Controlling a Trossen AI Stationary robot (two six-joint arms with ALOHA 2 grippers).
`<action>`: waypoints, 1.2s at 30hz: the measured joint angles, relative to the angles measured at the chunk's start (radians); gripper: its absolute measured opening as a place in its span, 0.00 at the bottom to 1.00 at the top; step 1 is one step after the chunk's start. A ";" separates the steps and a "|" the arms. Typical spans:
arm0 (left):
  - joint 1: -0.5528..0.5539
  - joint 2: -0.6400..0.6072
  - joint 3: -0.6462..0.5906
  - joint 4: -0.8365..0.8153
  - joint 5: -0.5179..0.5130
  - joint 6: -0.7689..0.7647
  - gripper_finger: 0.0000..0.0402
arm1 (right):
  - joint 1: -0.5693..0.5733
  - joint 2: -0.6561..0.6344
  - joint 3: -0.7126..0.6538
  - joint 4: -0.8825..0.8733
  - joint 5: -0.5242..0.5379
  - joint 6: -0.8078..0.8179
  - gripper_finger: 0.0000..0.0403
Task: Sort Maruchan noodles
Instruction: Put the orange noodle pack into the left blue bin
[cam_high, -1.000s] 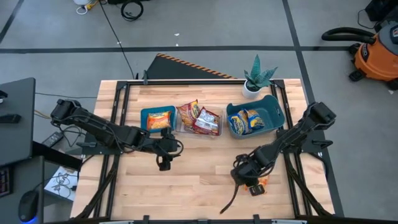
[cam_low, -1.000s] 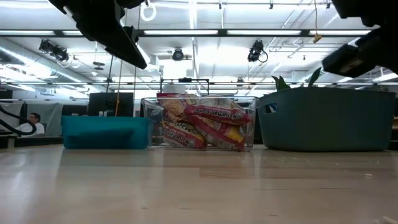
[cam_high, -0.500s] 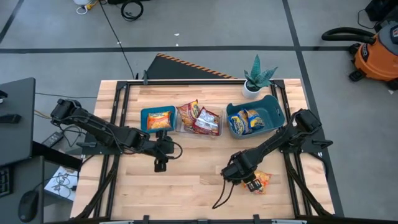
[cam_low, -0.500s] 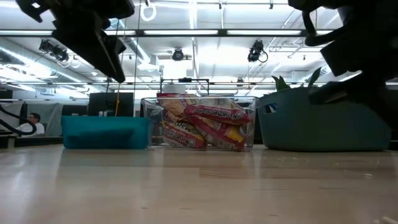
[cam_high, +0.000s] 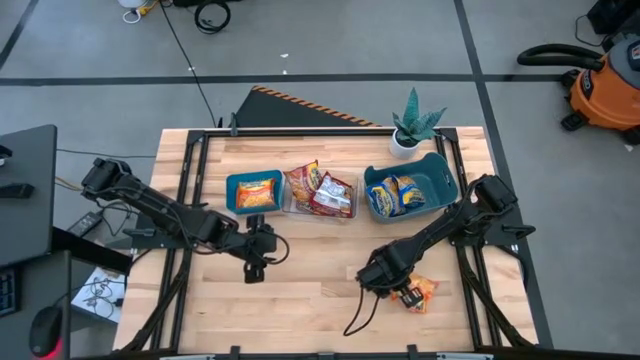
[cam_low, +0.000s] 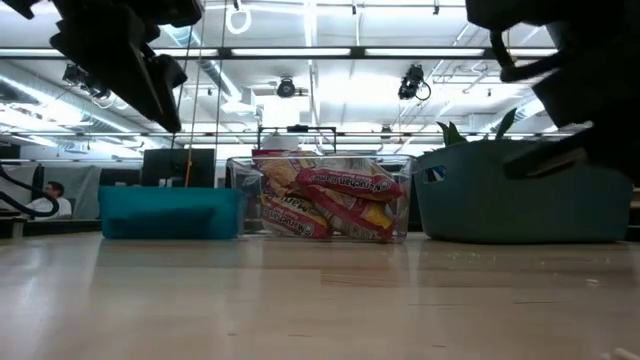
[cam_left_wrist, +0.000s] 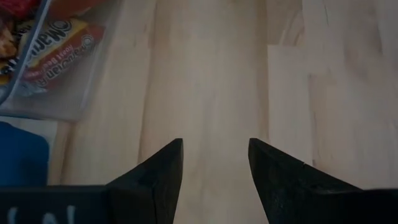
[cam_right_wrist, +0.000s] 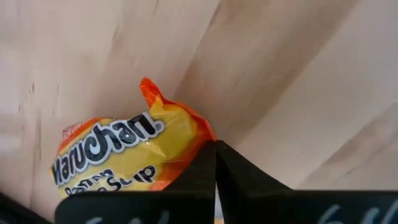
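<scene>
An orange Maruchan noodles packet (cam_right_wrist: 118, 155) lies flat on the wooden table near its right front (cam_high: 423, 291). My right gripper (cam_right_wrist: 216, 149) is shut at that packet's edge (cam_high: 403, 293). My left gripper (cam_left_wrist: 214, 149) hovers open over bare wood in front of the bins (cam_high: 254, 272), with nothing between its fingers. At the back, a small blue bin (cam_high: 236, 192) holds an orange packet (cam_high: 258, 193). A clear bin (cam_high: 345, 214) holds red packets (cam_high: 322, 190), and a teal bin (cam_high: 445, 183) holds blue-and-yellow packets (cam_high: 398, 195). My right gripper is shut at the corner of the orange packet's crimped end seam (cam_right_wrist: 202, 138). The seam runs up to the line where the two fingers meet, and the fingers hide how much wrapper lies between them. The packet lies flat on the table, beside the fingers.
A potted plant (cam_high: 412, 125) stands at the back right behind the teal bin. The three bins stand in a row across the far middle (cam_low: 320, 205). Bare wood lies between the two grippers and along the near edge.
My right gripper has moved lower, and more of the orange packet now shows beside it in the high view. My left gripper has drifted slightly toward the near edge and the left. The packet has stayed on the table.
</scene>
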 joint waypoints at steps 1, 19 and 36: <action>-0.004 0.000 0.000 0.000 0.000 0.000 0.47 | 0.000 0.000 -0.006 -0.001 -0.005 -0.002 0.02; -0.008 0.163 -0.115 0.626 -0.343 0.096 0.47 | -0.081 -0.155 0.092 0.002 0.495 0.182 0.01; 0.054 0.315 -0.116 0.810 -0.121 0.048 0.53 | 0.051 -0.233 -0.041 -0.195 0.063 0.555 0.48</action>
